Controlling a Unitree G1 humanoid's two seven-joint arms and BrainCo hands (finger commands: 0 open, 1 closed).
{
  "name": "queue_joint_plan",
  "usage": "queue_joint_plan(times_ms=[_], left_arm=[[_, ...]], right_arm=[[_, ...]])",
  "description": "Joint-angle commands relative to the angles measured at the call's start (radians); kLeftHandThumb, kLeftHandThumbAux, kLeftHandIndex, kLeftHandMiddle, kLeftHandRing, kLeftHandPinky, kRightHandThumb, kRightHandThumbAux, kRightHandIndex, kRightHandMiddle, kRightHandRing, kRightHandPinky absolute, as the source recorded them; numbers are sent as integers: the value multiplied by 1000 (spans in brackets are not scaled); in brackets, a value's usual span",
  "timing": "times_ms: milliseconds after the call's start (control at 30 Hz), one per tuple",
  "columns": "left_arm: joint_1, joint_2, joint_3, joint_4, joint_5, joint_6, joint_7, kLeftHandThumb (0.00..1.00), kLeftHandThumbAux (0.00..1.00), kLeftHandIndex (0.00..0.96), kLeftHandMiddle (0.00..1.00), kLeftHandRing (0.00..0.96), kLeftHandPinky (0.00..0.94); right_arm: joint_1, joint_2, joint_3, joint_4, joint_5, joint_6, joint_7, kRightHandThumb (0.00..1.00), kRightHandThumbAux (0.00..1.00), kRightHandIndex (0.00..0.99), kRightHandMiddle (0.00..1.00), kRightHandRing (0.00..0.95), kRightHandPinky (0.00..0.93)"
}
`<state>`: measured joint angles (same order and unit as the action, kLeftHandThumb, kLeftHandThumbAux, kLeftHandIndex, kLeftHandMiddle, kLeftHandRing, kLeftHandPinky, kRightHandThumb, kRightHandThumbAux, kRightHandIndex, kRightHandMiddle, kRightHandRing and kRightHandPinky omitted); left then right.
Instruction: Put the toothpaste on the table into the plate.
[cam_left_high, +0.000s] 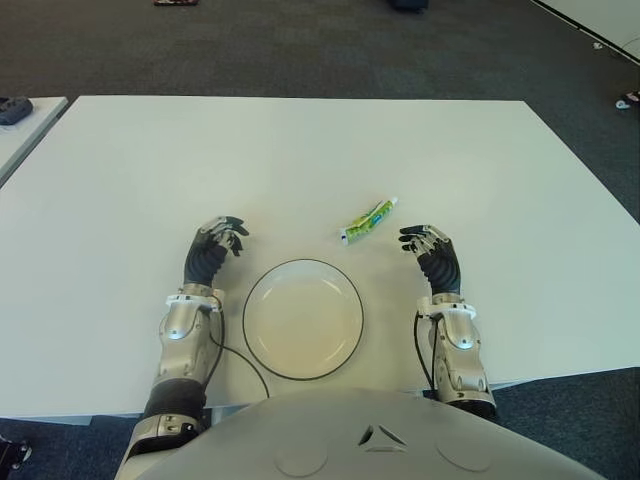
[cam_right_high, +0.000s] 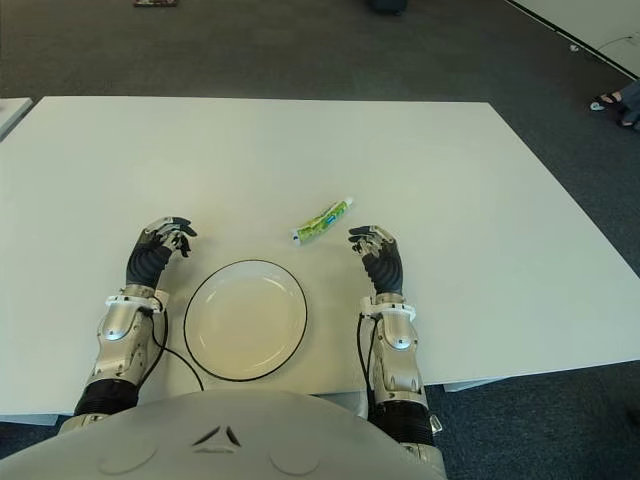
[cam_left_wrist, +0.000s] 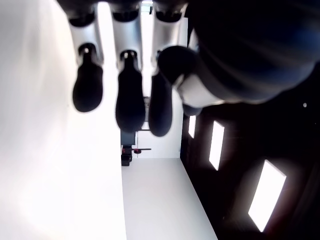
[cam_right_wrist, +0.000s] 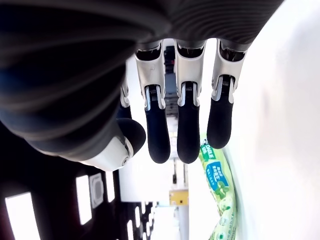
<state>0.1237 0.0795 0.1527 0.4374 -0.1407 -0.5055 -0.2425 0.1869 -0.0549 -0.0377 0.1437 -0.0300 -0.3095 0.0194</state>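
A small green and white toothpaste tube (cam_left_high: 368, 221) lies on the white table (cam_left_high: 300, 160), just beyond the plate's far right side. The round white plate (cam_left_high: 303, 318) with a dark rim sits near the front edge, between my hands, with nothing in it. My right hand (cam_left_high: 428, 243) is a little to the right of the tube and apart from it, fingers relaxed and holding nothing; in the right wrist view the tube (cam_right_wrist: 218, 200) shows past the fingertips (cam_right_wrist: 188, 145). My left hand (cam_left_high: 220, 238) shows left of the plate, fingers loosely bent around nothing.
A second pale table edge (cam_left_high: 25, 125) with a dark object (cam_left_high: 14, 108) on it stands at the far left. Dark carpet (cam_left_high: 330, 45) surrounds the table. A person's foot (cam_right_high: 612, 100) shows at the far right.
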Motion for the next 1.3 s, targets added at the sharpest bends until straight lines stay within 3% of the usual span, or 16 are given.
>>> queue_joint_plan(times_ms=[33, 300, 433, 533, 633, 933, 1067, 1167, 1300], left_arm=[[-15, -8, -4, 20, 0, 4, 8, 836, 673, 420, 510, 664, 661], [-25, -5, -1, 44, -10, 1, 4, 836, 673, 420, 513, 664, 660], [-32, -3, 2, 58, -9, -6, 8, 837, 673, 421, 513, 664, 659], [-37, -4, 4, 69, -8, -14, 10, 837, 673, 422, 510, 662, 655], [-43, -4, 7, 77, -12, -13, 9, 837, 673, 423, 508, 660, 652], [-58, -3, 8, 95, -16, -20, 8, 837, 673, 424, 504, 649, 635], [-64, 0, 8, 105, -13, -23, 9, 837, 673, 423, 503, 646, 632], [-72, 1, 8, 115, -14, -25, 6, 836, 674, 420, 505, 648, 640], [-81, 2, 7, 125, -14, -28, 6, 836, 674, 419, 508, 653, 651]], right_arm=[[-63, -32, 10, 25, -48, -40, -5, 698, 726, 422, 411, 381, 405], [-151, -105, 22, -2, -138, -37, -9, 700, 723, 413, 390, 384, 428], [-202, -142, 31, -47, -151, 17, 24, 699, 720, 409, 346, 359, 397], [-252, -172, 37, -73, -160, 57, 54, 600, 613, 262, 280, 291, 327], [-322, -217, 45, -40, -178, 57, 88, 550, 550, 188, 233, 244, 274], [-517, -327, 87, 130, -229, -14, 159, 434, 424, 70, 104, 111, 131], [-592, -348, 104, 131, -225, 38, 213, 420, 389, 44, 60, 53, 64], [-689, -349, 129, 109, -224, 137, 277, 438, 366, 29, 25, 17, 21], [-764, -346, 160, 94, -236, 218, 327, 466, 352, 19, 7, 4, 5]])
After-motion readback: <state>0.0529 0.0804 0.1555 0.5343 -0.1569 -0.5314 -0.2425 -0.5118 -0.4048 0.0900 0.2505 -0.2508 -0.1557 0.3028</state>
